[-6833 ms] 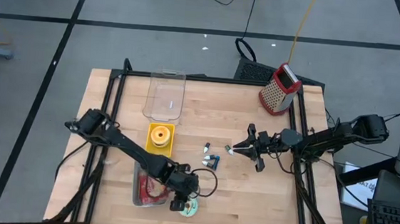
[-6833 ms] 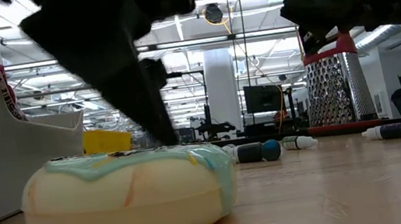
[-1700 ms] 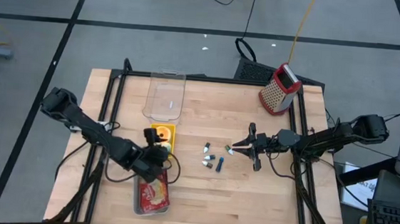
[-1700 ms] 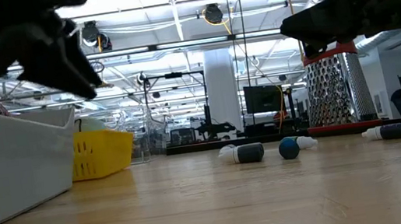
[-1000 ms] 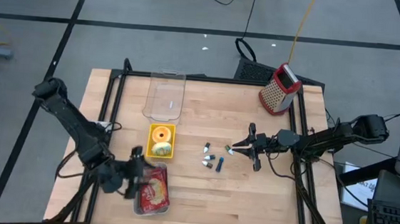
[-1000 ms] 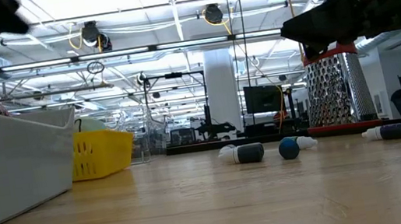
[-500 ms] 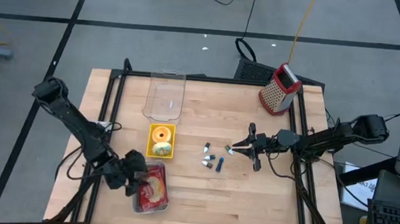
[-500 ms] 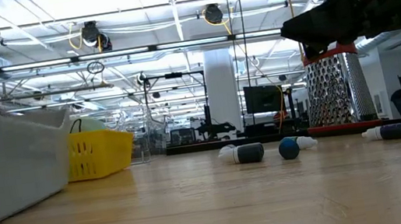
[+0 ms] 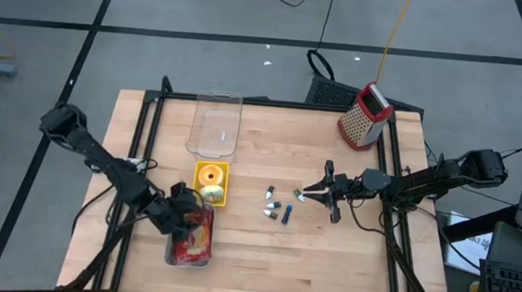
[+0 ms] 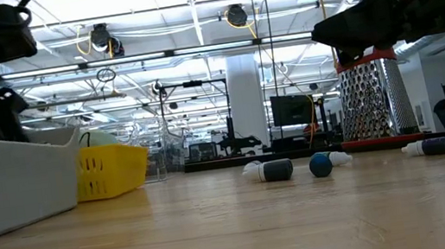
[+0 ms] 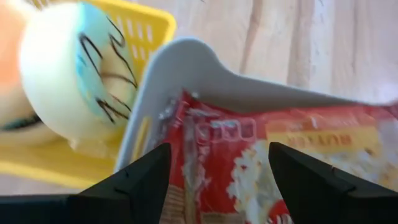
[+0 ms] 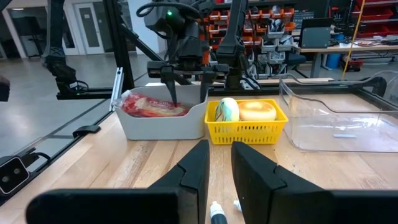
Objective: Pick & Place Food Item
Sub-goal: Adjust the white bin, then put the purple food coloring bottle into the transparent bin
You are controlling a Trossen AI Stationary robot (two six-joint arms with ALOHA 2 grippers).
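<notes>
A grey tray (image 9: 174, 251) near the table's front left holds a red food packet (image 9: 196, 239). Just beyond its far end stands a yellow basket (image 9: 224, 182) with an orange doughnut (image 9: 208, 174) and a cream doughnut with blue icing (image 11: 74, 74). My left gripper (image 9: 184, 216) is open and slants down over the tray's far end, above the packet (image 11: 236, 155). My right gripper (image 9: 306, 196) hovers level at mid-right. Its fingers are a narrow gap apart with nothing between them. My left gripper comes from above, slanting down, with its fingers spread along the tray. One finger (image 11: 134, 180) stands at the tray's far end wall (image 11: 134, 134). The other finger (image 11: 311, 180) is over the packet. The fingers hide their own tips, so I cannot tell whether they touch.
Several small white-tipped bottles (image 9: 275, 208) lie between the two grippers. A clear plastic container (image 9: 216, 124) sits at the far edge, behind the basket. A red-topped metal grater (image 9: 366, 115) stands at the far right corner. Black frame rails run along the table's left and right sides.
My left gripper has moved toward the table's left and far edges, from beside the tray's right side to over its far end, rolling as it went. It has stayed open. The tray has turned a little and shifted away from the near edge.
</notes>
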